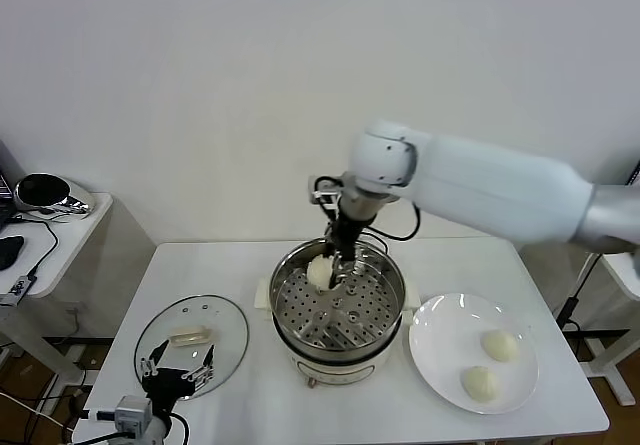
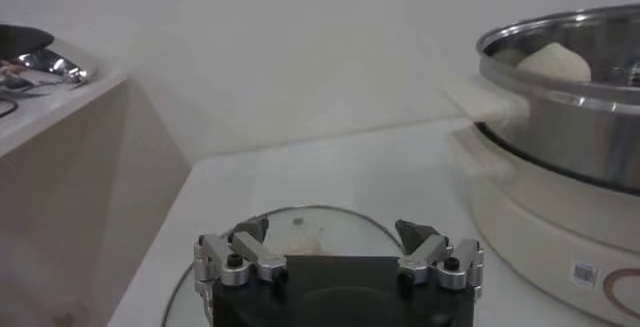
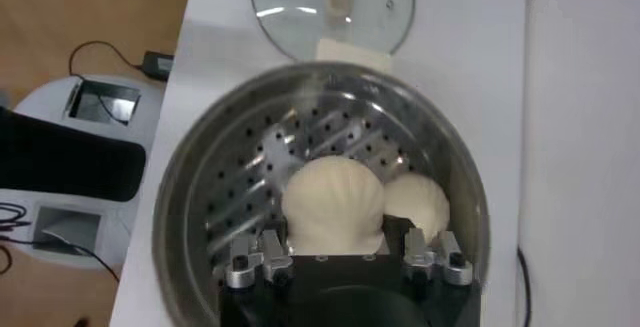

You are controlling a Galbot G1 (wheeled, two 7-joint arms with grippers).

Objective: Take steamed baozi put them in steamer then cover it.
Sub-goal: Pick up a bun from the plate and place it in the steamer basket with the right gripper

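The right gripper (image 3: pixel 340 249) has its jaws closed on one steamed baozi (image 3: pixel 333 204), holding it just over the perforated tray inside the steamer (image 3: pixel 200 209), low enough that letting go should set the bun down rather than drop it. A second baozi (image 3: pixel 418 202) already lies on the tray, touching or nearly touching the held one; from the wrist view I cannot tell which. The bun is carried toward the near side of the pot, which leaves part of the tray bare for the two baozi (image 1: pixel 499 345) that wait on the white plate (image 1: pixel 432 327) on the desk (image 1: pixel 560 265), just beside the steamer on the robot's right. On the steamer's other side the cover (image 1: pixel 230 337) lies flat on the desk, handle up, near enough to lift across once the pot is full. The left gripper (image 2: pixel 338 255) hangs over the cover's near edge, jaws spread wide and holding nothing, seemingly placed ready for that step.
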